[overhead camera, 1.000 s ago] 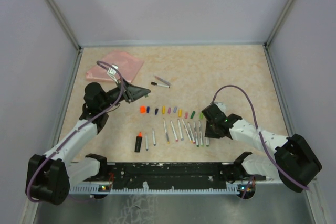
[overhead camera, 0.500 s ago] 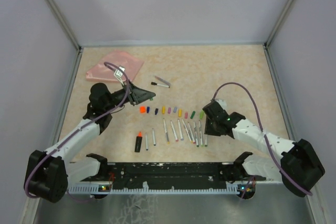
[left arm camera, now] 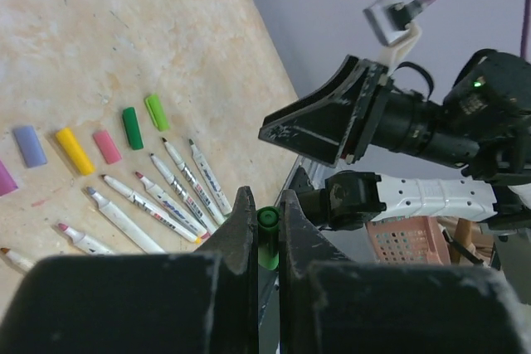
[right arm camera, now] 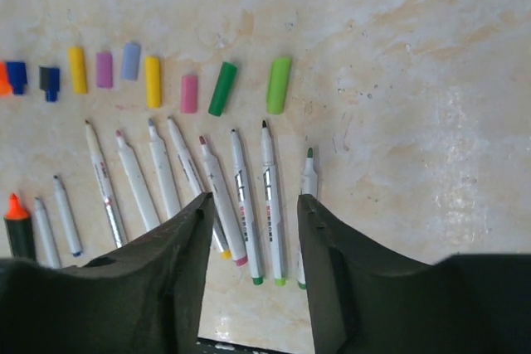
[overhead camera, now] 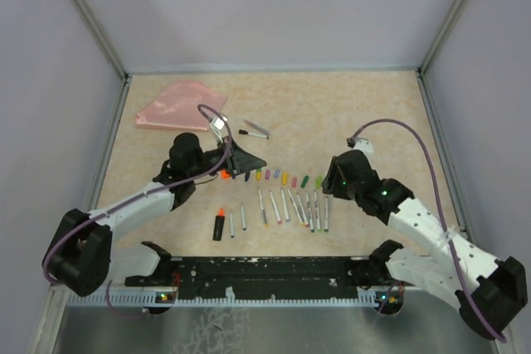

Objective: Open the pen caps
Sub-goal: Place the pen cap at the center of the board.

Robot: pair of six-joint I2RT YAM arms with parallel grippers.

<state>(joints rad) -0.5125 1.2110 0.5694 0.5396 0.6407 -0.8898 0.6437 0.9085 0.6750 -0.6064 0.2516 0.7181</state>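
Left end effector [left arm camera: 265,203] is clamped together on a small green cap [left arm camera: 267,238], which stands upright between the two fingers with its open end showing. In the top view this end effector sits over the left part of the row of loose pen caps [overhead camera: 270,177] on the worktop [overhead camera: 357,113], close to the orange cap [overhead camera: 225,173] and the blue ones beside it. The right end effector [right arm camera: 255,205] has its fingers apart with nothing between them and hangs over the right end of the uncapped pens [right arm camera: 216,196], whose barrels fan out under the gap. Beyond the pen tips the caps lie in a line, each apart from its neighbour: blue, dark blue, yellow, purple, pale blue, yellow, pink [right arm camera: 189,93], dark green [right arm camera: 221,89] and, last on the right, light green [right arm camera: 279,84], which lies straight ahead of the open gap. An orange-tipped black marker [overhead camera: 218,223] lies at the left end of the pens. Two further pens [overhead camera: 254,130] and a pink pouch [overhead camera: 181,104] lie farther back, well apart from both end effectors.
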